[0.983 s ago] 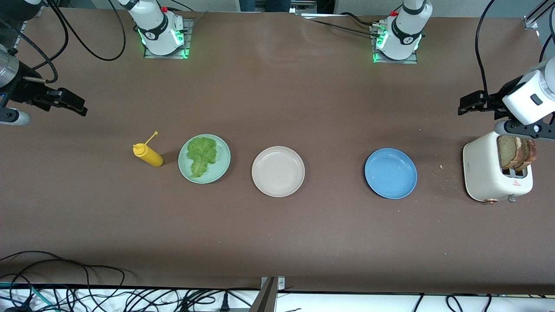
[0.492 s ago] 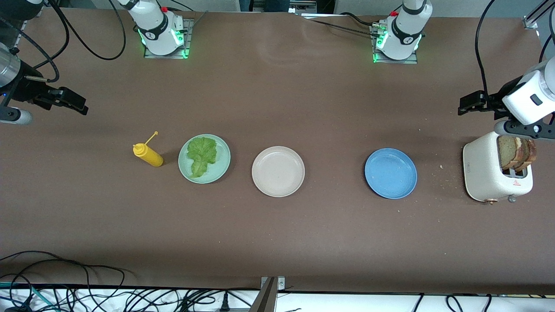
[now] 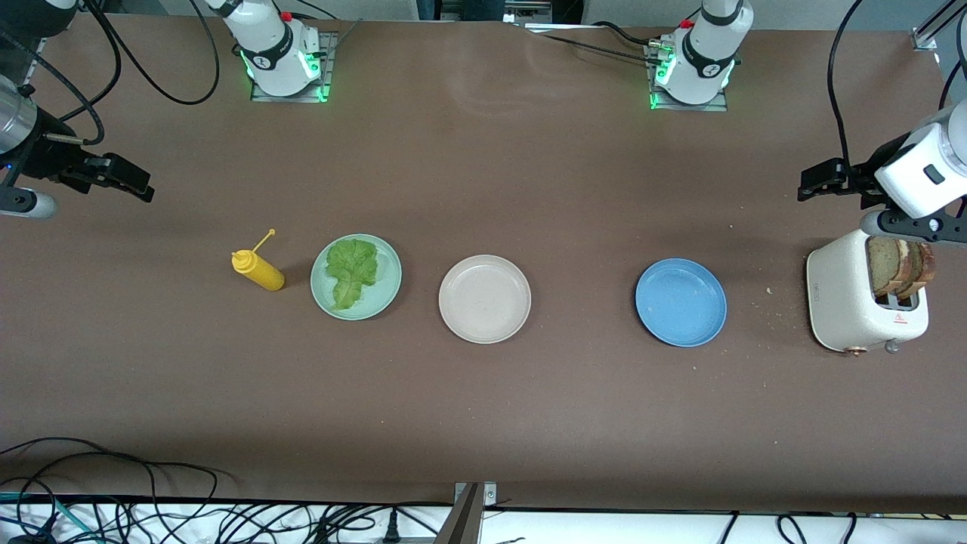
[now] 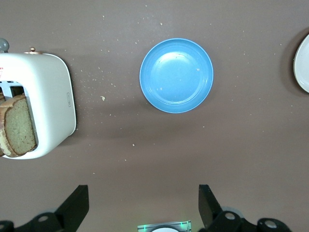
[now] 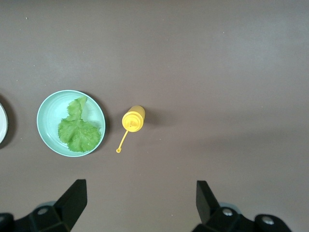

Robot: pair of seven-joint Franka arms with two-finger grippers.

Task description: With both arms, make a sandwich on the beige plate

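A: Where is the left gripper (image 3: 820,180)?

B: Up in the air at the left arm's end of the table (image 3: 483,423), over bare tabletop just beside the toaster (image 3: 846,302). Its jaws stand wide apart with nothing between them; the left wrist view shows both fingers (image 4: 77,205) spread, with brown surface and part of another arm's metal base in the gap.

A: And what sits near it?

B: The toaster is the closest thing, with two bread slices (image 3: 899,266) standing in its slots. The blue plate (image 3: 681,302) lies a little farther from the gripper, toward the middle of the table. Crumbs are scattered between the plate and the toaster.

A: The right gripper (image 3: 125,180)?

B: Aloft at the right arm's end, over bare tabletop. Jaws wide as well, holding nothing.

A: What is nearest to it?

B: The mustard bottle (image 3: 259,270), upright, its cap hanging out on a thin strap. Just past the bottle is the green plate (image 3: 385,291) with a lettuce leaf (image 3: 350,270) lying on it.

A: And the beige plate (image 3: 484,298)?

B: In the middle of the table, well apart from both grippers, between the green plate and the blue one. It is closer to the green plate, and only its edge shows in each wrist view. The sandwich is not yet made: bread in the toaster, lettuce on the green plate.
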